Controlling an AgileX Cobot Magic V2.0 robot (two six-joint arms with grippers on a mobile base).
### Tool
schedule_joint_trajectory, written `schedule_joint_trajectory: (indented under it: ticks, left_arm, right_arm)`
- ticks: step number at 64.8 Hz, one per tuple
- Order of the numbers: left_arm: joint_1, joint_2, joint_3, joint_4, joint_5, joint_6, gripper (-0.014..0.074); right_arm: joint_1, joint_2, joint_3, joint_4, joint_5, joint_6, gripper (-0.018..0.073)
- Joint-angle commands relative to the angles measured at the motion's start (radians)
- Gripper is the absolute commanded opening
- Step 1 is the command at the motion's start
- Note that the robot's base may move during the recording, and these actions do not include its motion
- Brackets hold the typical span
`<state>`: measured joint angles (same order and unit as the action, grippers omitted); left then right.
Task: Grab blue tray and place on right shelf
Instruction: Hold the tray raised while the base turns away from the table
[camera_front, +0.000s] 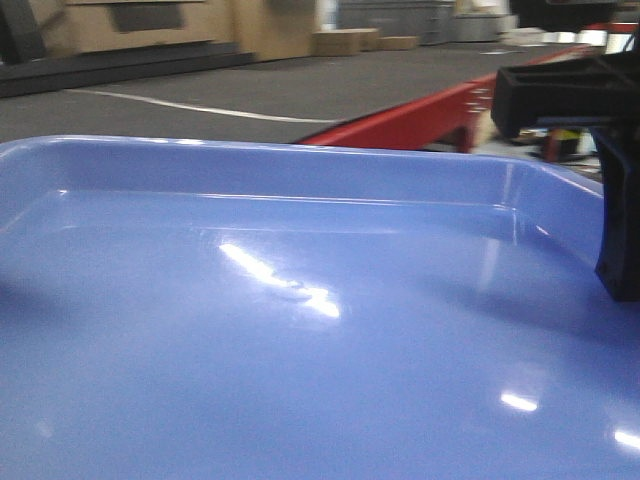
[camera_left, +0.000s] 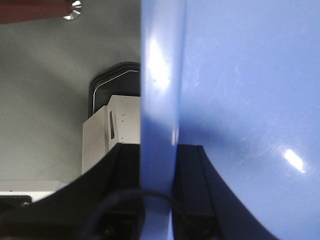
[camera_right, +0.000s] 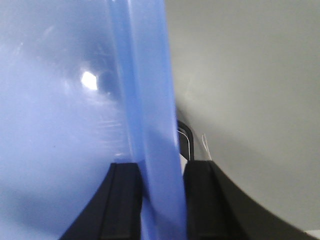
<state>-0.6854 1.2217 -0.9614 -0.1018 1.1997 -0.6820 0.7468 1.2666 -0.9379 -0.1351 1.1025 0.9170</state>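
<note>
The blue tray (camera_front: 300, 330) fills most of the front view, held up off the ground, its flat glossy bottom facing the camera. My left gripper (camera_left: 157, 165) is shut on the tray's left rim (camera_left: 160, 100), one black finger on each side of it. My right gripper (camera_right: 161, 175) is shut on the tray's right rim (camera_right: 145, 90) in the same way. The right gripper's black body (camera_front: 590, 110) shows at the right edge of the front view. The right shelf is out of view.
Beyond the tray lies a grey table top with a white line, a red bar (camera_front: 410, 120) slanting up to the right, and cardboard boxes (camera_front: 345, 40) at the back. Below the left gripper a white and black box (camera_left: 112, 125) stands on pale floor.
</note>
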Motion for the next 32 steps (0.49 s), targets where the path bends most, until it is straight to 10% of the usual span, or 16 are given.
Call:
schedule_joint_trajectory:
  ticks: [1,32]
  left_arm:
    - [-0.008,-0.02,-0.025,-0.068,-0.016,-0.006,0.0017]
    - [-0.008,-0.02,-0.025,-0.068,-0.016,-0.006,0.0017]
  right_arm:
    - [-0.003,-0.031,-0.036,-0.005,-0.047,0.019,0.0213]
    - [-0.003,-0.031,-0.036,-0.005,-0.047,0.019,0.0213]
